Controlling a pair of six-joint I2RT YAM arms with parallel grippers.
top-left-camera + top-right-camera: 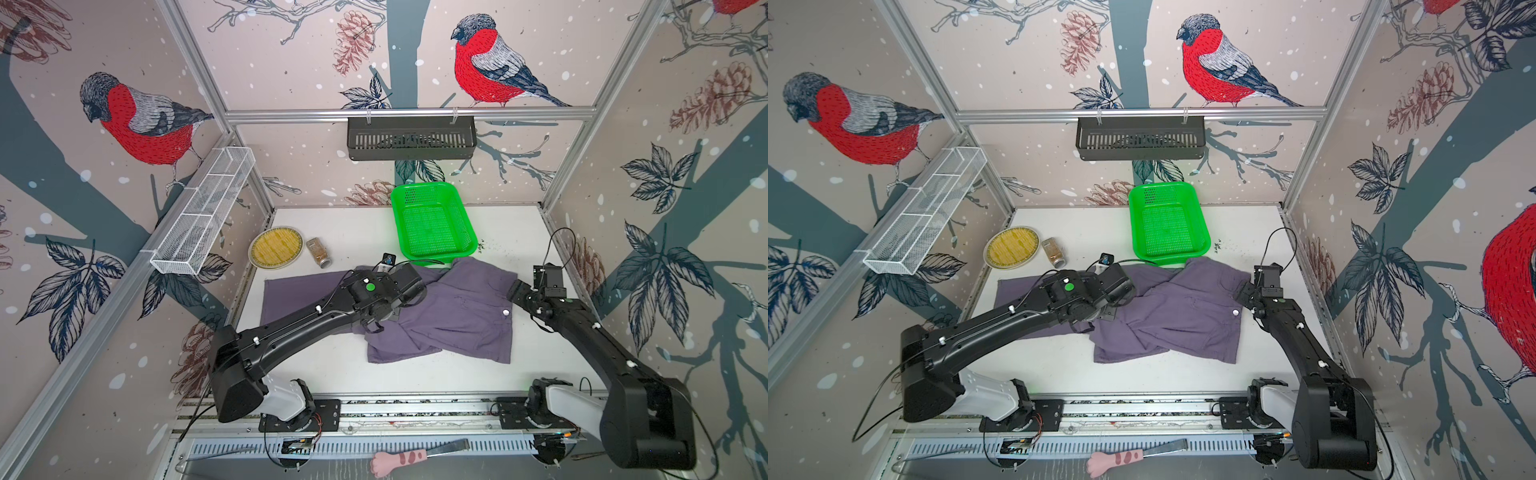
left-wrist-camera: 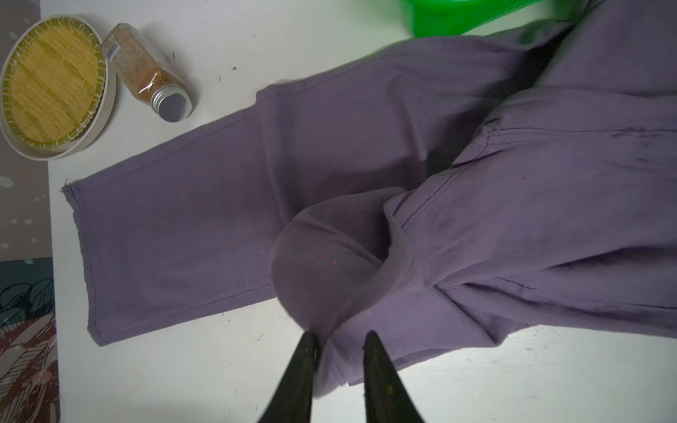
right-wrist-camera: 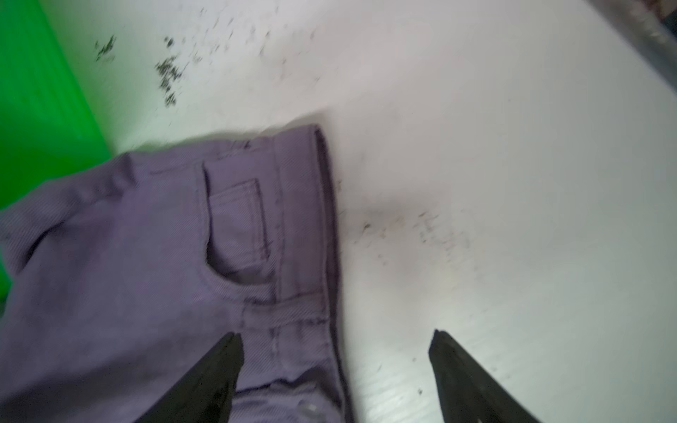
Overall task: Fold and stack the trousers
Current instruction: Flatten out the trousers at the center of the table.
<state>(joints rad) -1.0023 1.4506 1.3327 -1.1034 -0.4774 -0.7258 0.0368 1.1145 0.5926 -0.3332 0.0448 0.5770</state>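
Though partly hidden — rumpled trousers (image 1: 457, 316).

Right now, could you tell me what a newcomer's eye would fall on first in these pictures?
The purple-grey trousers lie rumpled across the middle of the white table, the left gripper at a raised fold of them. Just behind them, toward the back wall, stands a bright green basket. Big red-breasted birds on the wallpaper ring the whole cell.

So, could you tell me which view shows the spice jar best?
The left wrist view: the spice jar lies close, label and metal cap clear. Both top views show it small; the right wrist view misses it.
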